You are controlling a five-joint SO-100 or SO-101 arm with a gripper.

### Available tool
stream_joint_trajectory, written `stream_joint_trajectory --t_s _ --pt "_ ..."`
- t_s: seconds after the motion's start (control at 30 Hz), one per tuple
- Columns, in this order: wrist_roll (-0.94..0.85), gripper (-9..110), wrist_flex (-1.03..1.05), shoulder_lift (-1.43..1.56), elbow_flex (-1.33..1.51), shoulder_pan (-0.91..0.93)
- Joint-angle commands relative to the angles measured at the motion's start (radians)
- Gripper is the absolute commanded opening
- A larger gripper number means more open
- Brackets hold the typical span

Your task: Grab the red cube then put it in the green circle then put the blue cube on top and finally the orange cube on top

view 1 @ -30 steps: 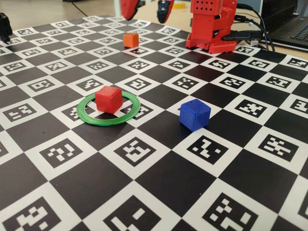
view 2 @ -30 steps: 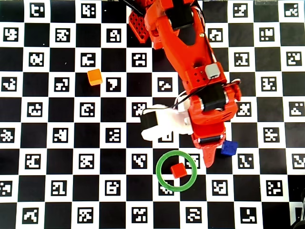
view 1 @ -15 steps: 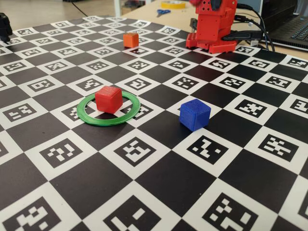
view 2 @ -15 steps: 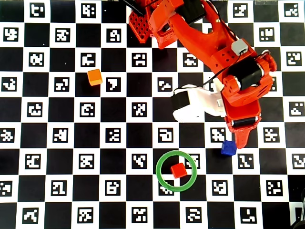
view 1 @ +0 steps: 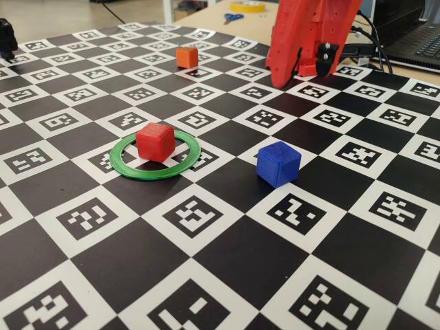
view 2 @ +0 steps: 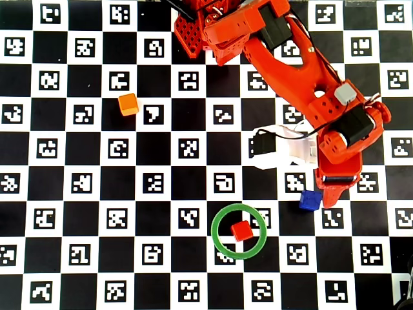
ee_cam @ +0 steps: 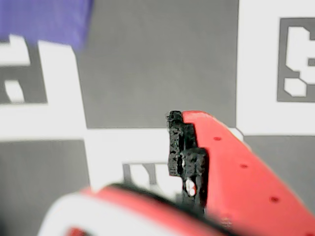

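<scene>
A checkerboard mat (view 1: 227,261) of black squares and white squares with small black code markers covered the counter. In the fixed view, blue-handled scissors (view 1: 232,17) and a yellow tape roll (view 1: 248,6) lay behind it, and black cables (view 1: 368,41) ran toward a dark laptop (view 1: 419,41).

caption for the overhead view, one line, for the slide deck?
Red cube sits inside the green circle; gripper hovers beside the blue cube; orange cube waits far left.
</scene>
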Motion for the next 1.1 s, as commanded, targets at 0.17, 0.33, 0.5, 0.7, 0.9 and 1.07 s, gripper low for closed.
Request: stream_joint_trajectory --t_s 0.17,0.33,0.5,0.7,0.9,1.07 --pt "0.044 39 -0.043 -0.054 -0.078 0.02" --pt "0.06 39 -0.075 -0.087 -0.078 0.012" --pt "0.066 39 -0.103 -0.117 -0.083 0.009" --pt "0.074 39 -0.137 -0.163 -0.087 0.017" --pt "0.084 39 -0.163 -0.184 -0.097 0.02" --pt "0.078 38 -0.166 -0.196 -0.115 0.021"
